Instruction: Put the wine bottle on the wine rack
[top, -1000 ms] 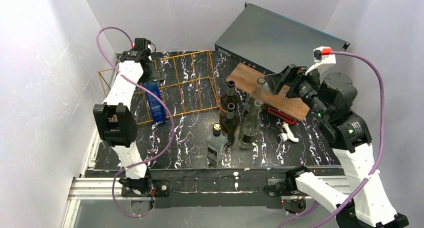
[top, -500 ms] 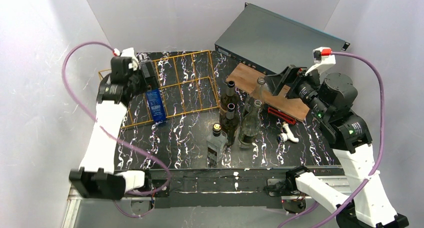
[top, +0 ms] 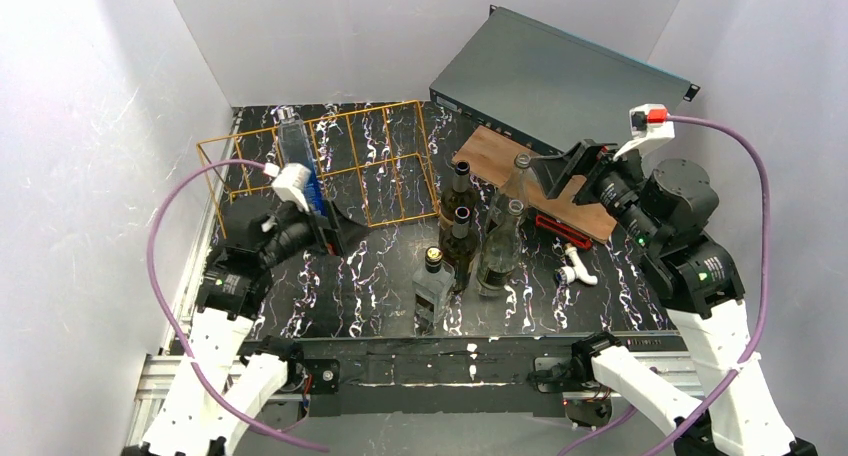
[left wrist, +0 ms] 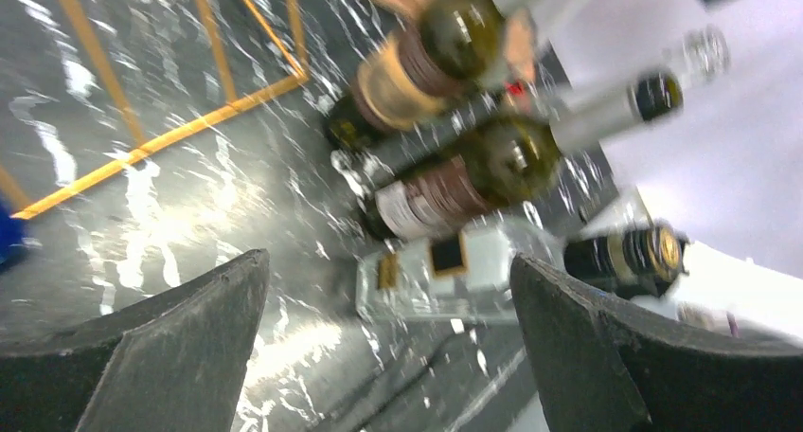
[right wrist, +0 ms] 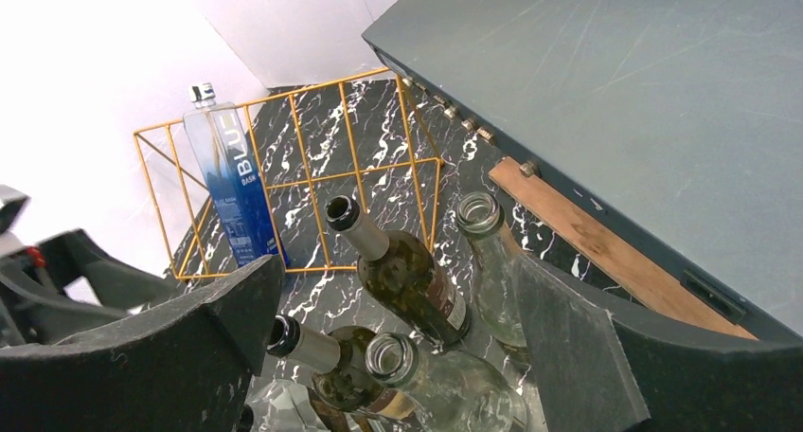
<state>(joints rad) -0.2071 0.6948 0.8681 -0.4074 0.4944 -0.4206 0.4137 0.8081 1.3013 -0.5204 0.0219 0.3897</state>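
The orange-gold wire wine rack (top: pixel 357 168) stands at the back left. A clear-and-blue bottle (top: pixel 300 161) stands in its left part. Two dark green wine bottles (top: pixel 460 191) (top: pixel 461 244) stand upright mid-table, right of the rack. My left gripper (top: pixel 343 233) is open and empty, well above the table in front of the rack; its blurred wrist view (left wrist: pixel 388 261) shows the rack (left wrist: pixel 170 136) and the dark bottles (left wrist: pixel 473 171). My right gripper (top: pixel 553 171) is open and empty, hovering above and right of the bottles. The right wrist view (right wrist: pixel 398 261) shows a dark bottle (right wrist: pixel 407 276), the rack (right wrist: pixel 352 143) and the blue bottle (right wrist: pixel 232 181).
Two clear bottles (top: pixel 520 181) (top: pixel 500 248) and a square clear bottle (top: pixel 432 288) crowd the dark ones. A brown wooden board (top: pixel 510 148) leans under a grey flat case (top: pixel 560 71) at back right. A red tool (top: pixel 560 228) and a white pipe fitting (top: pixel 578 268) lie right.
My left arm has pulled back from the blue bottle at the rack's far left toward the near side, leaving the bottle in the rack. The right arm has barely shifted.
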